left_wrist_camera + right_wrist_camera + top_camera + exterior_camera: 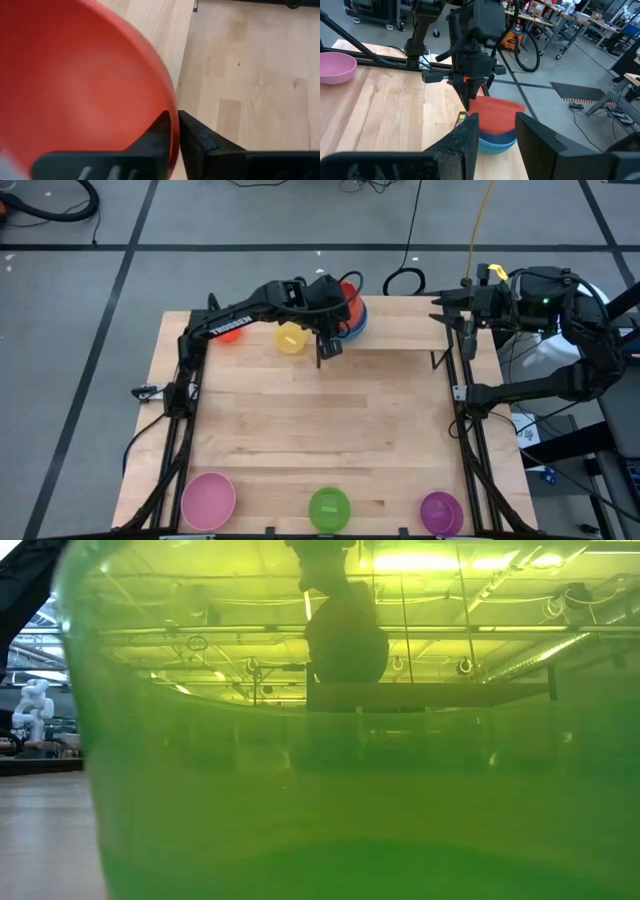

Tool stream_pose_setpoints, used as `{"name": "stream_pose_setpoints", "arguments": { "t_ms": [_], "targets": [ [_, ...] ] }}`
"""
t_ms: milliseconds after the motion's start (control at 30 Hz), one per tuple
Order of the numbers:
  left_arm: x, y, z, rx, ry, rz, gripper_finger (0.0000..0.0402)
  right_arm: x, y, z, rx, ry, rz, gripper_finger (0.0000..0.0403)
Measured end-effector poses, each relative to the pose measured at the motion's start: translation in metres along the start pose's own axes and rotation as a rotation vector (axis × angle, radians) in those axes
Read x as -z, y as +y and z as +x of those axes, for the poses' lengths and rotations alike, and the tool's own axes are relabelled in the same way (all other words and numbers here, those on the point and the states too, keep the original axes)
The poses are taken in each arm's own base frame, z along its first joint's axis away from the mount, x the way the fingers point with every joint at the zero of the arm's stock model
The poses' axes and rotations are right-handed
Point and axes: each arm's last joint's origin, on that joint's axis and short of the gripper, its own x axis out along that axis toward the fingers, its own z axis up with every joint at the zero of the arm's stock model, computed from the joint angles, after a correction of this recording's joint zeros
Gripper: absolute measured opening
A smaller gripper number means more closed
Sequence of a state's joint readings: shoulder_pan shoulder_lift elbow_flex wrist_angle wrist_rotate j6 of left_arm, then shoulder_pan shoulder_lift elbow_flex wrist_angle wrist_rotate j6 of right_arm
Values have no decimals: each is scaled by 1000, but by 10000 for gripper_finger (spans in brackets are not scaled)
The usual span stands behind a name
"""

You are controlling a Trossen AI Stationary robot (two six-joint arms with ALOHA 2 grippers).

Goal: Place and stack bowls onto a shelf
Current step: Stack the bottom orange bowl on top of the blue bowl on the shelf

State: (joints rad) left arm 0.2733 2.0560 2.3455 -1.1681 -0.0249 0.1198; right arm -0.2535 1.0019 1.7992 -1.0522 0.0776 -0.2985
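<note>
A red bowl [75,75] rests on a blue bowl [492,144] at the left end of the light-wood shelf [400,325], at the table's far side. My left gripper [174,122] is above it, slanting down, shut on its rim. A yellow bowl [291,338] and an orange bowl [230,333], half hidden by the arm, sit left of the shelf. Pink [208,500], green [329,508] and purple [441,512] bowls stand along the near edge. My right gripper [495,132] waits open, raised at the table's far right corner. My left gripper has the red bowl's rim [174,142] between its two fingers, one finger [159,135] inside the bowl and one [195,140] outside. The fingers slant down from above and from the table's left. The bowl's underside sits in the blue bowl on the shelf.
The green bowl [350,790] stands right in front of the low camera and fills its view; the shelf and arm show only as shadows through it. The shelf's right part [415,330] is bare wood, as is the table's middle [320,420].
</note>
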Motion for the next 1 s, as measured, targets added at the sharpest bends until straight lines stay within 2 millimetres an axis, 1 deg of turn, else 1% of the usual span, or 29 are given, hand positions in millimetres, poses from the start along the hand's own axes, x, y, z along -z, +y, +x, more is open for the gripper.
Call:
{"name": "stream_pose_setpoints", "arguments": {
  "t_ms": [167,700,900,1000],
  "targets": [
    [0,0,0,3,-1,-18,56,0,0,0,0,0,0,118],
    [-6,0,0,-13,-57,-46,60,0,0,0,0,0,-1,118],
    [0,1,0,-48,0,-53,60,0,0,0,0,0,-1,118],
    [1,2,-1,-96,17,-82,60,0,0,0,0,0,-1,118]
  ]
}}
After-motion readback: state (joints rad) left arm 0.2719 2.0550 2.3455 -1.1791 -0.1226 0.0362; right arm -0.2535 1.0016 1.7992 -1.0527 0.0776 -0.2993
